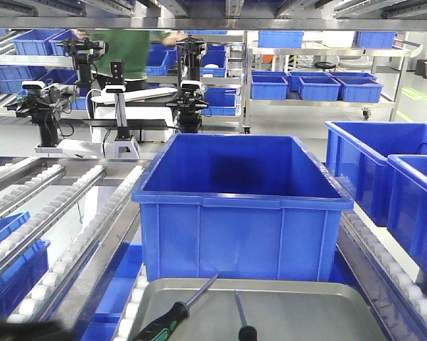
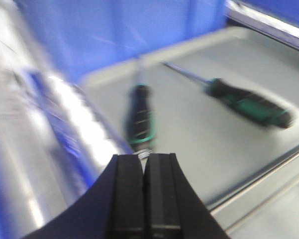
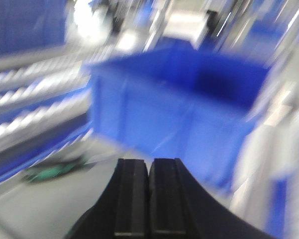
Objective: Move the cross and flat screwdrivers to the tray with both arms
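A shallow grey metal tray (image 1: 284, 312) sits at the bottom of the front view, directly in front of a deep blue plastic bin (image 1: 241, 206). Two screwdrivers with black and green handles lie inside the tray. The left screwdriver (image 1: 172, 317) lies on a slant, its shaft pointing up and right toward the bin. The right screwdriver (image 1: 243, 320) lies nearly straight, its tip also toward the bin. The two tools are near each other but apart. The inside of the bin shows only bare blue walls from this angle.

In the blurred left wrist view, the left gripper (image 2: 144, 194) has its black fingers (image 2: 128, 194) pressed together with nothing between them. Just beyond the fingertips lies one screwdriver (image 2: 140, 117) on the tray (image 2: 189, 149); the other screwdriver (image 2: 249, 102) lies farther off to the right of the fingers. Beyond both stands the blue bin wall (image 2: 134, 35).

In the blurred right wrist view, the right gripper (image 3: 149, 196) also has its fingers (image 3: 164, 196) closed together and empty. A green-handled screwdriver (image 3: 54, 170) lies to the left of the fingers, and the blue bin (image 3: 174, 109) stands ahead of them.

More blue bins (image 1: 384, 177) line the roller rails (image 1: 64, 220) and shelves around.
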Tool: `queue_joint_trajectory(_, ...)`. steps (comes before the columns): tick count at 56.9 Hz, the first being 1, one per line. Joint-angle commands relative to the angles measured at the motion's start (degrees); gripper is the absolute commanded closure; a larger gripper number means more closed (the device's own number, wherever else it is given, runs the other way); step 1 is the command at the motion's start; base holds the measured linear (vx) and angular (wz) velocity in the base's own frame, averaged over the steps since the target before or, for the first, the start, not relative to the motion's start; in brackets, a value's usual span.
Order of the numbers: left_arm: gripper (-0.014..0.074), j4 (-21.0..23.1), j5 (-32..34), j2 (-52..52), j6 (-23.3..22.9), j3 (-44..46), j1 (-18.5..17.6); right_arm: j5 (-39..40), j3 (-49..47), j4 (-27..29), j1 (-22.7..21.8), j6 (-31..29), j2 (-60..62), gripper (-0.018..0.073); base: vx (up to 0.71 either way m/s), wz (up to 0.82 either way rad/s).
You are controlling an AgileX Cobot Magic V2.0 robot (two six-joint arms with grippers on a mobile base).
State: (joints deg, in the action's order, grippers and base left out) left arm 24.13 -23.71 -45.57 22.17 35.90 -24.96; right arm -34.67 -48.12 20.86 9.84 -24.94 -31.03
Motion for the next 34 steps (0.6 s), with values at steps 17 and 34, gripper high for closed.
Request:
queue_joint_trajectory(17,0.0597,-6.47,18.64,18.61,-3.11,-13.51,-0.39,14.94,18.7,-7.9,-0.11,11.7,18.34,0.0568,0.0,0.0)
queue_joint_trajectory(34,0.0597,-6.47,16.88,18.59,-3.11,-13.62,-0.39,19.73,23.78,5.97,-0.11,18.93,18.39,0.0568,0.0,0.0)
